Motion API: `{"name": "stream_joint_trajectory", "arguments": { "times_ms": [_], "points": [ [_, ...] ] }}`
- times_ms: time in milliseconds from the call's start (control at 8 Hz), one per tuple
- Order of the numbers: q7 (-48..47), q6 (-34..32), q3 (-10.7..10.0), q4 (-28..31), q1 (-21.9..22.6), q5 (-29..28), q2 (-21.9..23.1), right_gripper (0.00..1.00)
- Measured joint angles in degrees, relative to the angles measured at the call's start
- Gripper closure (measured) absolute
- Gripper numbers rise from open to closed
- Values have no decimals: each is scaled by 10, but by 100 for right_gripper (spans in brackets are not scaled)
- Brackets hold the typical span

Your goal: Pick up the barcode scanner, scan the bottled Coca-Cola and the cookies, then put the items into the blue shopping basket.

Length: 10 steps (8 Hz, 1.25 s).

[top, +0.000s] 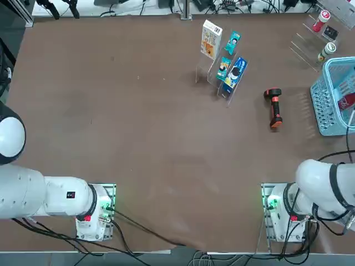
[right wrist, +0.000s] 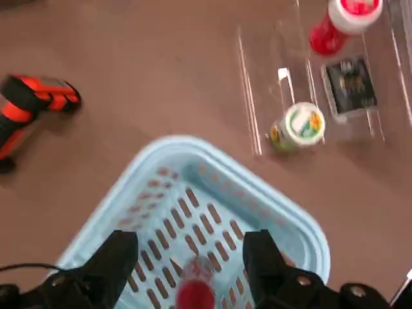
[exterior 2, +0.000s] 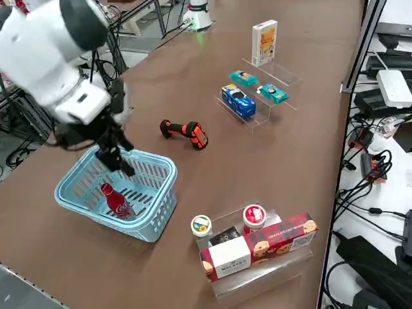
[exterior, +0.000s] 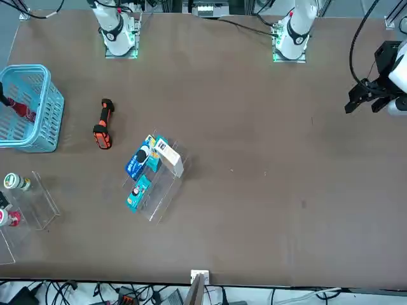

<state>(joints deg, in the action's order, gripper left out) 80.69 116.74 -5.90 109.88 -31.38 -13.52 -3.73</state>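
Brown tabletop, and nearest the arm's side the right gripper (right wrist: 190, 254) hangs with fingers spread and empty over the blue shopping basket (exterior 2: 161, 193), where the all-red bottled Coca-Cola (exterior 2: 117, 200) lies on the slotted floor. Further out the barcode scanner (exterior 2: 185, 133) lies flat, and beyond it the cookies (exterior 2: 264, 42) box stands upright, tall and probably easy to knock over when grabbed.

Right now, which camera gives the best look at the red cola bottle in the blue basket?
The right side view: the bottled Coca-Cola lies whole on the floor of the blue shopping basket, below the open right pincer. The top view shows only a red sliver at the picture's edge, the front view a partial glimpse, the wrist view mainly a blurred cap end.
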Motion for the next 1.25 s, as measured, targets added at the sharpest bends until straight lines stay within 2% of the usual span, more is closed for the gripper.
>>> {"name": "stream_joint_trajectory", "arguments": {
  "times_ms": [250,625,1000,1250],
  "points": [
    [-122,-92,4,-76,91,52,9,0],
    [-347,-175,9,-170,274,101,11,0],
    [-578,-202,12,-220,448,110,-4,0],
    [-691,-186,13,-267,539,112,-59,0]
  ]
}}
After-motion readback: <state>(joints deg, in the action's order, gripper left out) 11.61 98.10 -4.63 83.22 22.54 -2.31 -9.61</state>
